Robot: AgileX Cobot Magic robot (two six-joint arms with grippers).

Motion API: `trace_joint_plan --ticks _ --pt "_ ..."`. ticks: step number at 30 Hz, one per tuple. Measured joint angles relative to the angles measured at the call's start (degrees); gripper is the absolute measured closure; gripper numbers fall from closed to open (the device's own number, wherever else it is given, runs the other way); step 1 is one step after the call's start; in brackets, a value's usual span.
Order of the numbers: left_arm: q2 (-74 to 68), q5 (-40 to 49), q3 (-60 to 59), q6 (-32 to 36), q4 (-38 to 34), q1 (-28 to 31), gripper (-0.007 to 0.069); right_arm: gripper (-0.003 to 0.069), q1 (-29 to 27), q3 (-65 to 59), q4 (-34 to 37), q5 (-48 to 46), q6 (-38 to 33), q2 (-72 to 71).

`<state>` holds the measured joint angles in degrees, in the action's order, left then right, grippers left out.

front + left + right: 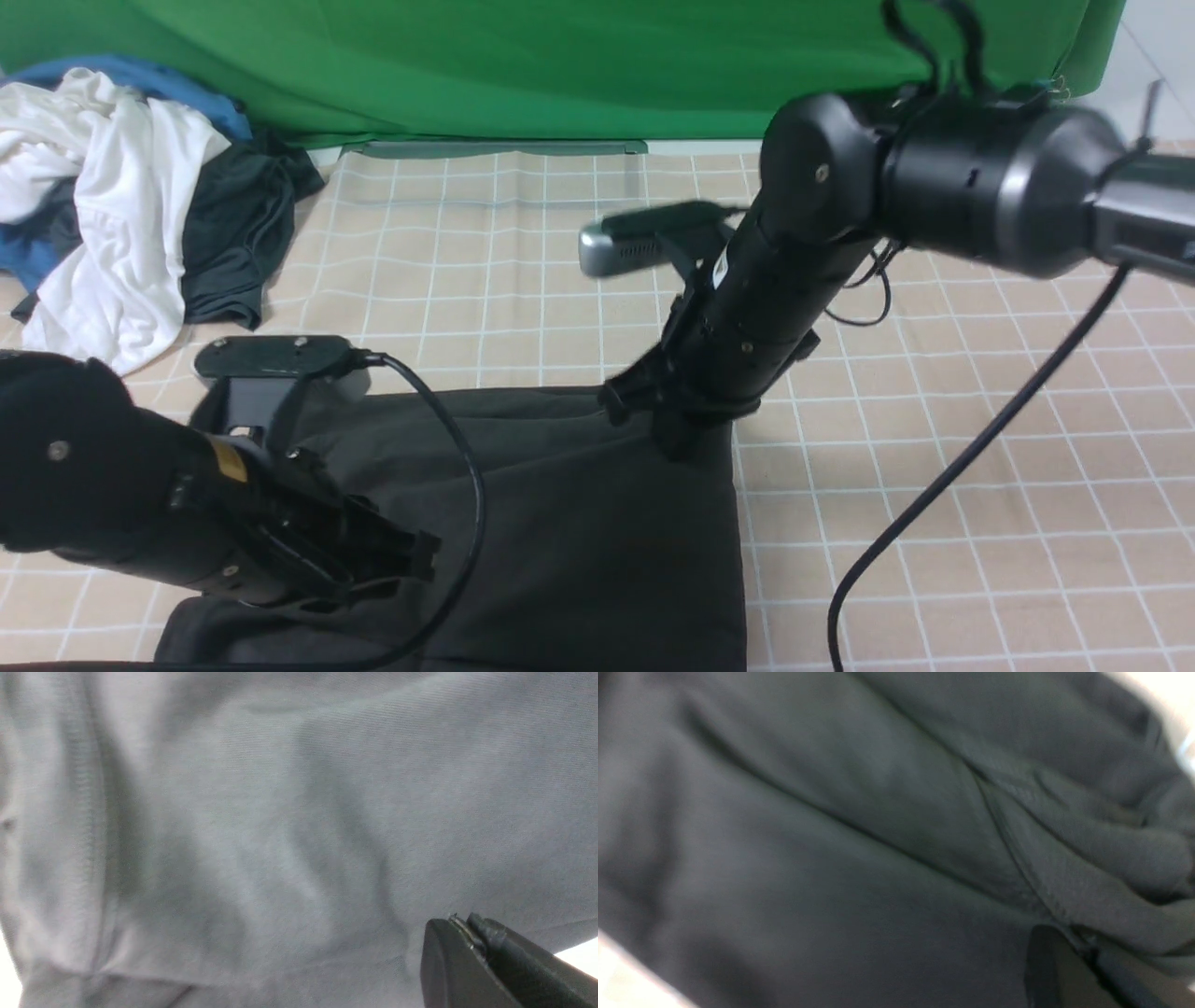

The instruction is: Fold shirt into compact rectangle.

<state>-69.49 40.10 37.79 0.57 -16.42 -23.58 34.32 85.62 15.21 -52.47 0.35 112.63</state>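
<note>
No legible text, brand, number or sign is found in any view. A small yellow sticker (227, 459) is seen on the left arm at about 8 o'clock in the front view, and a white one (721, 270) on the right arm near 2 o'clock; nothing on either can be read.

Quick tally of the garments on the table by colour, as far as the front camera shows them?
Black-charcoal: 1, the shirt under both arms
White: 1, the white garment in the far-left pile
Blue: 1, the blue garment, mostly buried
Dark teal-grey: 1, the dark garment beside the white one
Total: 4 visible; the pile may hide more.
</note>
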Motion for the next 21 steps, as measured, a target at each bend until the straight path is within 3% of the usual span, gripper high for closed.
trace_joint_plan --ticks 2,9,17,21 --pt "3.7 1.5 0.0 -0.9 0.9 0.0 0.0606 0.0624 0.0 0.1 -3.3 0.4 2.1 2.0" --pt "13.7 5.4 0.0 -1.5 0.9 0.0 0.0606 0.0624 0.0 0.7 -5.2 4.3 2.9 3.0" --pt "24.4 9.6 0.0 -4.4 2.3 0.0 0.0606 0.0624 0.0 2.5 -6.9 -0.6 2.5 -1.3" --pt "28.6 11.6 0.0 -7.1 4.8 0.0 0.0606 0.0624 0.0 2.6 -11.8 -3.3 2.7 -7.9"
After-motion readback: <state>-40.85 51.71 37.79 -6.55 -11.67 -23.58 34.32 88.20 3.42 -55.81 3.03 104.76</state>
